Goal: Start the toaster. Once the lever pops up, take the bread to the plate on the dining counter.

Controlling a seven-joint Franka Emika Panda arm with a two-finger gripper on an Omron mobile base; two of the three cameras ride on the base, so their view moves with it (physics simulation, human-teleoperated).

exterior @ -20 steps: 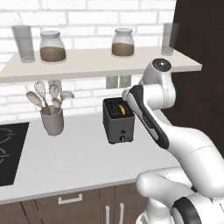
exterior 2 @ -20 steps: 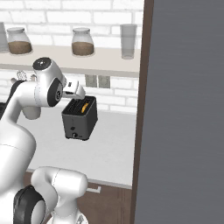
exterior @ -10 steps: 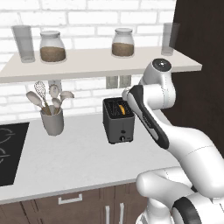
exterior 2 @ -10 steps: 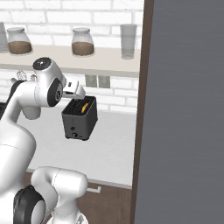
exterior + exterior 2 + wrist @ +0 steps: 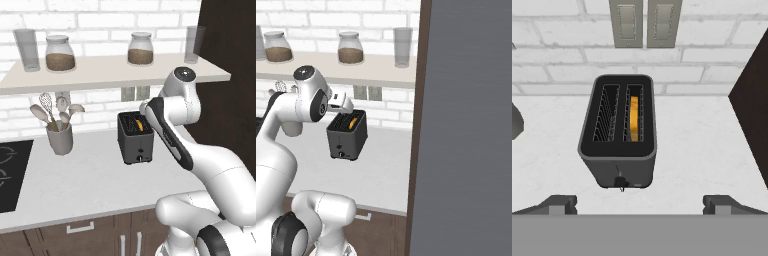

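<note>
The gripper [image 5: 640,202] stands wide apart and holds nothing; in the hand view its two dark fingertips [image 5: 559,204] rise far to either side at the bottom, with bare white worktop between them. In the right base view the gripper [image 5: 345,104] appears just above the toaster's back edge, while in the left base view the arm's forearm hides it.

Ahead of the hand and lower down sits the toaster [image 5: 618,129], dark grey and boxy, upright on the white kitchen counter [image 5: 697,145] close to the brick wall. The hand view looks down into both slots: the left one shows only its wire rack, the right one holds the bread [image 5: 634,119], seen as a yellow-orange edge sunk within the slot. The lever [image 5: 620,182] shows low on the toaster's front face in this view. The base views show the toaster [image 5: 135,137] [image 5: 347,134] from the side, with the bread [image 5: 141,123] [image 5: 352,121] only an orange sliver at the top.

Two light switches [image 5: 646,22] sit on the bricks behind. The left base view adds a pale utensil crock [image 5: 60,138] holding spoons and a whisk, well left of the toaster, a black cooktop [image 5: 11,172] at the counter's left end, and a shelf [image 5: 110,71] carrying jars and glasses. The right base view shows a tall dark cabinet side [image 5: 466,125] along the right.
</note>
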